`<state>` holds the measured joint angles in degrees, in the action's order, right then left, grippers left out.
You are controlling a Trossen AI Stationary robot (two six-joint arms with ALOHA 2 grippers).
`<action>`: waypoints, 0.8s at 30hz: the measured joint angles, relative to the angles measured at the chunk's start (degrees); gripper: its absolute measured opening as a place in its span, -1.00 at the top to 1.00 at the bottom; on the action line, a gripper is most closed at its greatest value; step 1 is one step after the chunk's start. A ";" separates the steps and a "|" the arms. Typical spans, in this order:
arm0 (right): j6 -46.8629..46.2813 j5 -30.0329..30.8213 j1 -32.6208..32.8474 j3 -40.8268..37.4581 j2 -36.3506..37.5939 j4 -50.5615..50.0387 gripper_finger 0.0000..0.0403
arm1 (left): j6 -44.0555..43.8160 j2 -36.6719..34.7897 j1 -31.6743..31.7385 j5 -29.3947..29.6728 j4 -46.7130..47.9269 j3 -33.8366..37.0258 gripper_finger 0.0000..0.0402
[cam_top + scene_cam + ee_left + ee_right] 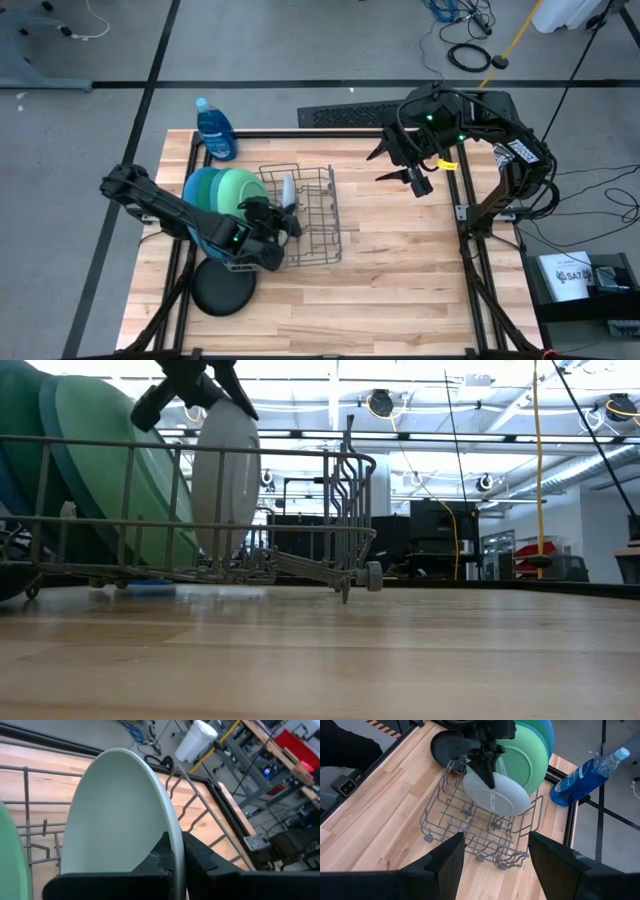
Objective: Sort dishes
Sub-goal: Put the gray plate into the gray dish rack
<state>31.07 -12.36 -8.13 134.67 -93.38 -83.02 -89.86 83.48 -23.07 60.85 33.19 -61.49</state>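
Here, left gripper (177, 865) clamped on the top rim of the pale plate (120, 815), upright in the grey wire rack (470, 827) beside the light green plate (512, 762). Smooth, glossy, rigid; probably light but slippery, best pinched at the thin edge. Black plate (222, 286) flat on the wooden table (400, 270). Right gripper (398, 165) spread, idle, well apart.

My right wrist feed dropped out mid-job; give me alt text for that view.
The left gripper is shut on the pale plate, standing it in the wire rack beside the light green plate. The black plate lies on the table; a soap bottle stands nearby.
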 joint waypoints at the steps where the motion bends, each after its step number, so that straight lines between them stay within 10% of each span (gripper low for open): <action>1: 0.00 0.00 0.00 0.00 0.00 0.00 -0.05 | -0.52 0.21 0.00 0.59 0.08 0.00 0.92; 24: 2.09 -1.63 -0.01 -8.31 -0.04 2.45 -0.05 | -1.06 0.55 -0.33 2.65 3.83 0.00 0.91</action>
<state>33.16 -13.99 -8.14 126.36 -93.43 -80.57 -90.91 84.03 -23.40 63.50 37.01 -61.49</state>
